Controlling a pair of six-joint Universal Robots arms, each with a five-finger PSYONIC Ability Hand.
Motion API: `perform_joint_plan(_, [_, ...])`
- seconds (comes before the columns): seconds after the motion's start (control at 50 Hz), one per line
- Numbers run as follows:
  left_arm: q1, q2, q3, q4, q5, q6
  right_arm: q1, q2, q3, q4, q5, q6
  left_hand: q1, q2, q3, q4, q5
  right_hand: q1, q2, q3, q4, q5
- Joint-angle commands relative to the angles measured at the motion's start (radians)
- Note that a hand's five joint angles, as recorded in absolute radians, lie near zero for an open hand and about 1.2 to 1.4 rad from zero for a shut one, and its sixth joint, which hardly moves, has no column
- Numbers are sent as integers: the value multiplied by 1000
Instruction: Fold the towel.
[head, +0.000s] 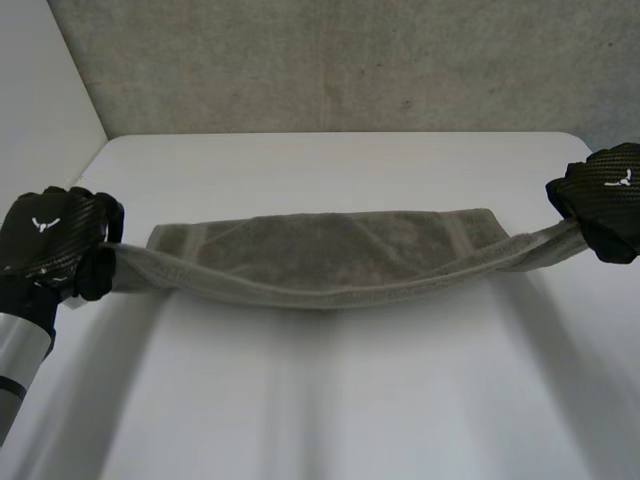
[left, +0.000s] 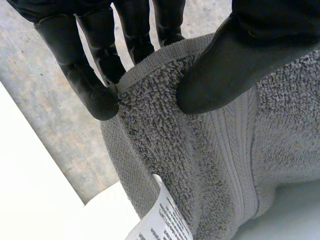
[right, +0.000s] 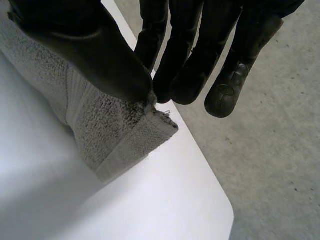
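Observation:
A grey towel (head: 330, 255) is stretched across the white table (head: 330, 400), folded lengthwise, its far part lying flat and its near edge sagging between my hands. My left hand (head: 50, 245) pinches the towel's left end, lifted off the table. In the left wrist view the thumb (left: 225, 70) presses the terry cloth (left: 200, 150) against the fingers (left: 95, 85); a white label (left: 162, 220) hangs below. My right hand (head: 605, 200) holds the right end, raised. In the right wrist view the thumb (right: 110, 65) and fingers (right: 185, 75) pinch the towel's corner (right: 125, 130).
The table's right edge and rounded far corner (right: 220, 205) lie under my right hand, with grey floor (right: 270, 150) beyond. A grey wall (head: 350, 60) rises behind the table's far edge. White tabletop spreads in front of the towel.

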Motion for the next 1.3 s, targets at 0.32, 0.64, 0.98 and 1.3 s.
perform_joint_plan(0.32, [-83,-799,619,19,19,32,186,724,-559,-90,155,10,-31,-105,-154,-123,-243,61,86,61,65,60])
perform_joint_plan(0.64, [-123,-1123,1088,-164,-136,38,247,962,-791,-358,284,50,-31,-105,-154,-123,-243,61,86,61,65,60])
perform_joint_plan(0.98, [-180,-1130,1132,-208,-134,35,278,1033,-851,-394,356,94,-1253,-1326,-1375,-1345,-1465,-1161,-1136,-1160,-1157,-1162])
perform_joint_plan(1.3, [-175,-708,703,-172,-133,17,278,636,-377,-381,361,223,-1252,-1326,-1375,-1344,-1464,-1161,-1136,-1160,-1157,-1162])
